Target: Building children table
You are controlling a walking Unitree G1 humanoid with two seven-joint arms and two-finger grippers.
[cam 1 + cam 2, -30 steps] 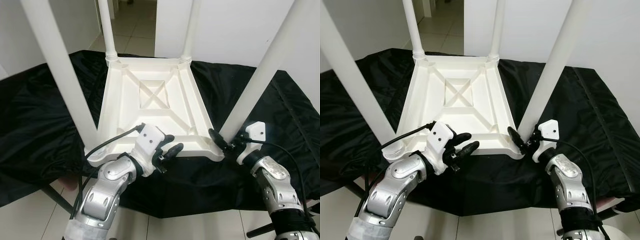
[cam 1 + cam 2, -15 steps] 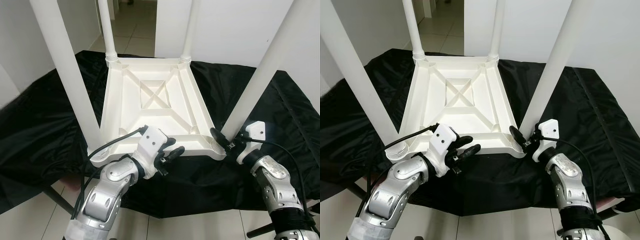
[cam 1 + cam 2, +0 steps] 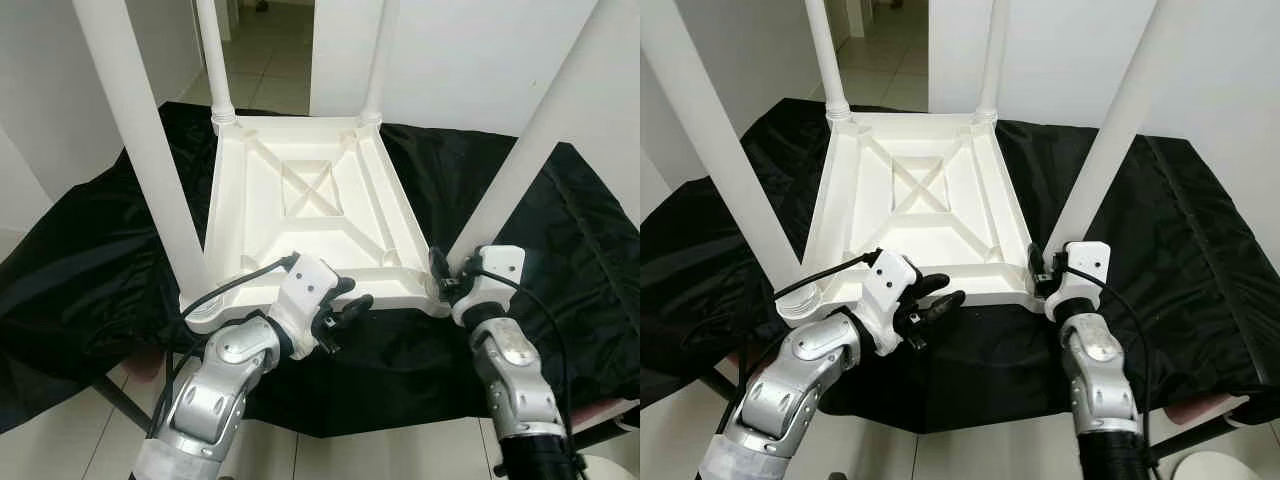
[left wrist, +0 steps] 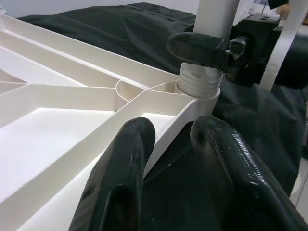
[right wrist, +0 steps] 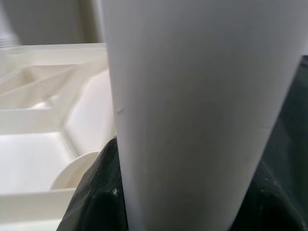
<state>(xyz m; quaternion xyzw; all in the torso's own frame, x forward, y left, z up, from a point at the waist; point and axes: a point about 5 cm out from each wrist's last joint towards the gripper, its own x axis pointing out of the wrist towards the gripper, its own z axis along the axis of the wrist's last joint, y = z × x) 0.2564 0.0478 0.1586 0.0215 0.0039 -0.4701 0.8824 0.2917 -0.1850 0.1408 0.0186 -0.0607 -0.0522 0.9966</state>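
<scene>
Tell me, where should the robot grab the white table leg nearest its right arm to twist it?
Probably low on the table leg, just above its threaded collar, coming in from the robot's own side. The leg is a smooth round tube standing in the corner socket of the upturned tabletop, so two fingers can straddle it. The right gripper already sits there.

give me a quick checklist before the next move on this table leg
1. All four legs stand in their corner sockets of the upturned table top: ok.
2. Right tool at the base of the near right leg: ok; one finger lies against it just above the threaded collar.
3. Right tool actually clamped on that leg: cannot tell.
4. Left tool open at the table top's near edge: ok, not gripping.
5. Near right leg screwed fully home: cannot tell; threads are visible above the socket.
6. Table top flat on the black cloth: ok.
</scene>
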